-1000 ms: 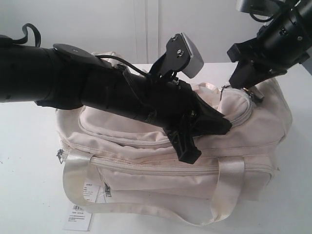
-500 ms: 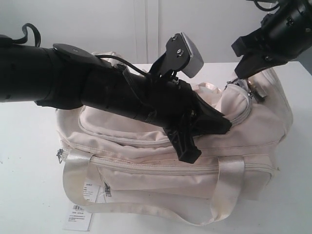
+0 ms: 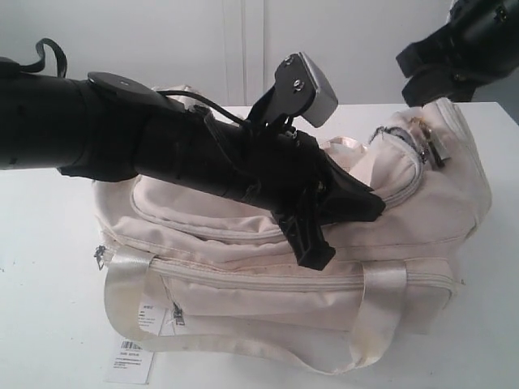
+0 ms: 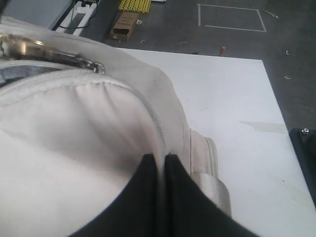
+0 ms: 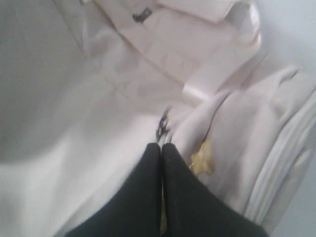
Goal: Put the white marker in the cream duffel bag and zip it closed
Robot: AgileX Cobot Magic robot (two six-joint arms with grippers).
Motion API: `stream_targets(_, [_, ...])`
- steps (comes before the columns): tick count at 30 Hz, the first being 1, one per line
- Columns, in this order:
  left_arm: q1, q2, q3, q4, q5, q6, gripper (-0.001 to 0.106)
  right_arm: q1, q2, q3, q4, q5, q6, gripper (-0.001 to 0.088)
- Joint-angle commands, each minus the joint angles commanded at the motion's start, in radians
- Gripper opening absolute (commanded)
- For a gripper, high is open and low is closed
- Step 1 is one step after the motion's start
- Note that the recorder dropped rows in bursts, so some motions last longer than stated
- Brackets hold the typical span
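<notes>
From where I stand, the cream duffel bag (image 3: 227,300) lies on the white counter (image 3: 49,308), a paper tag (image 3: 130,361) by its near corner. The left arm stretches across it, and the left fingers (image 3: 365,207) are down on the top flap. The right fingers (image 3: 426,77) hang above the bag's right-hand end, apart from the gold charm (image 3: 426,144) on the zip. I cannot see the white marker anywhere; it may be inside or hidden under the arm.

The left wrist camera shows the left fingers (image 4: 148,170) shut on nothing, a ridge of the bag's cloth behind them.

The right wrist camera shows the right fingers (image 5: 150,163) pressed tight, the gold charm (image 5: 201,160) just beside them. Whether they pinch anything, I cannot tell.

This looks like the zipping step. To do it well, the left hand should hold the cloth taut while the right takes the charm squarely and draws along the zip's curve, not upward.
</notes>
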Motion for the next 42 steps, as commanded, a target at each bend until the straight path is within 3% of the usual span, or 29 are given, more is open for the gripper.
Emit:
stream_targets(3, [0.0, 0.0, 0.0, 0.0, 0.0, 0.0, 0.0, 0.0, 0.0, 0.0, -0.002, -0.002, 0.003, 0.0003])
stream_targets(5, [0.0, 0.0, 0.0, 0.0, 0.0, 0.0, 0.0, 0.0, 0.004, 0.0, -0.036, 0.04, 0.003, 0.0055])
stream_targets(13, [0.0, 0.0, 0.0, 0.0, 0.0, 0.0, 0.0, 0.0, -0.034, 0.004, -0.085, 0.258, 0.075, 0.05])
stream_targets(21, [0.0, 0.0, 0.0, 0.0, 0.0, 0.0, 0.0, 0.0, -0.027, 0.096, -0.108, 0.26, 0.196, 0.0631])
stream_targets(27, [0.0, 0.0, 0.0, 0.0, 0.0, 0.0, 0.0, 0.0, -0.02, 0.157, -0.06, 0.142, 0.271, 0.0636])
stream_targets(30, [0.0, 0.0, 0.0, 0.0, 0.002, -0.002, 0.0, 0.0, -0.008, 0.164, 0.004, 0.135, 0.268, 0.0635])
stream_targets(38, [0.0, 0.0, 0.0, 0.0, 0.008, -0.005, 0.0, 0.0, 0.034, 0.166, 0.006, 0.108, 0.279, 0.0631])
stream_targets(42, [0.0, 0.0, 0.0, 0.0, 0.008, -0.005, 0.0, 0.0, 0.023, 0.164, 0.054, 0.102, 0.254, 0.0522])
